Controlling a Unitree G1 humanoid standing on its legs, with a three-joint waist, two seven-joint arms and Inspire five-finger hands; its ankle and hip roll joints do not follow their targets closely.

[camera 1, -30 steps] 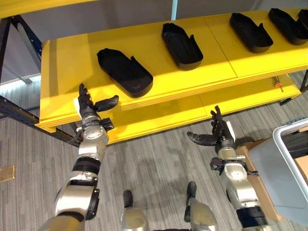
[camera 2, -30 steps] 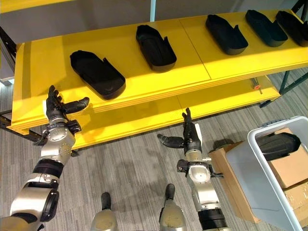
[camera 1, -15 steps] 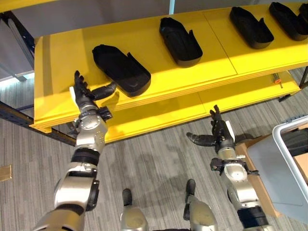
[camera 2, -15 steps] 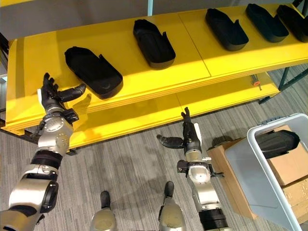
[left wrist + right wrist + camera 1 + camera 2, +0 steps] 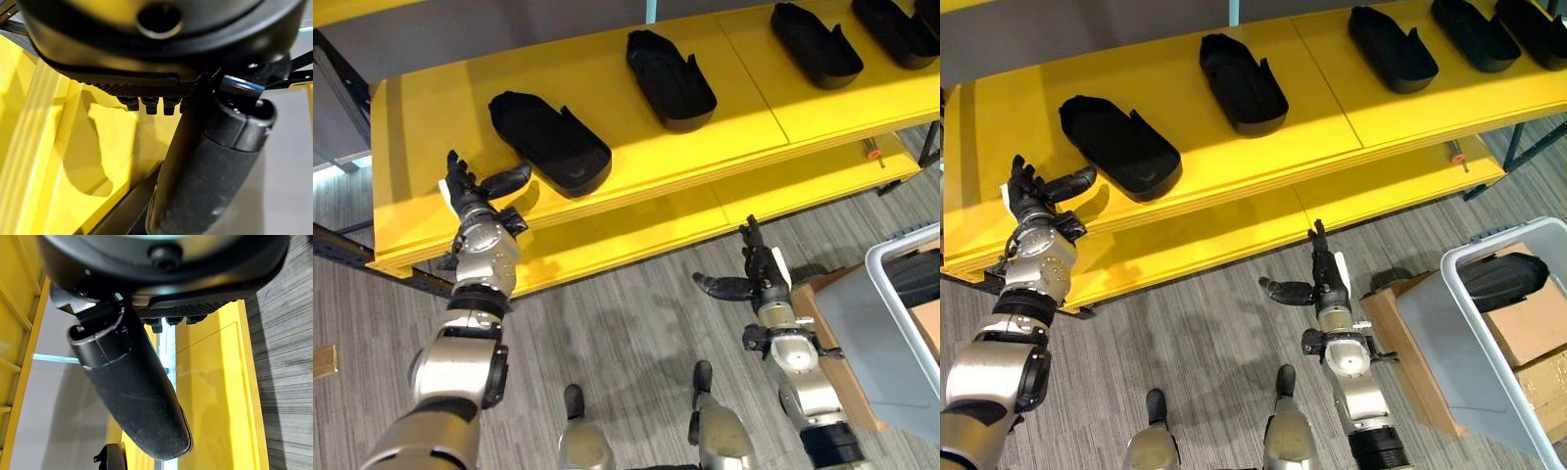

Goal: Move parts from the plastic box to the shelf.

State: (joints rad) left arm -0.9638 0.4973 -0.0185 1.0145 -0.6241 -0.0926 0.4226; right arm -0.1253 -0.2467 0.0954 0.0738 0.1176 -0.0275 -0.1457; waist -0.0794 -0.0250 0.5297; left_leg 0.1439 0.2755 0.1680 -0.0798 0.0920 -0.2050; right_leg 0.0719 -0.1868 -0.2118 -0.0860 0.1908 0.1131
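Left eye view. Yellow shelf [image 5: 636, 157] across the far side, upper board carrying black parts in a row: leftmost part [image 5: 548, 142], second part [image 5: 670, 67], third part [image 5: 816, 44], and two more at the right edge. Left hand [image 5: 475, 191] raised at the shelf's near left edge, fingers straight and thumb spread, holding nothing, thumb just beside the leftmost part. Right hand [image 5: 754, 279] over the floor, well apart from the shelf, fingers straight, thumb out, empty.

Right eye view. Plastic box [image 5: 1489, 343], grey, at the near right, beside a cardboard carton [image 5: 1528, 328]. One black part in the box [image 5: 1500, 277] remains against its far rim.

Left wrist view. Thumb extended across yellow shelf boards; nothing held.

Right wrist view. Thumb extended, yellow shelf upright beyond; nothing held.

Progress, judged: several parts already on the shelf, at least one left in the box; neither hand carries a part, and the left hand looks to be reaching for the leftmost part.

Change from the earlier frames: the left hand has moved further left and farther toward the shelf; the right hand has kept its pose. The whole picture has shifted, so the camera has moved as well.
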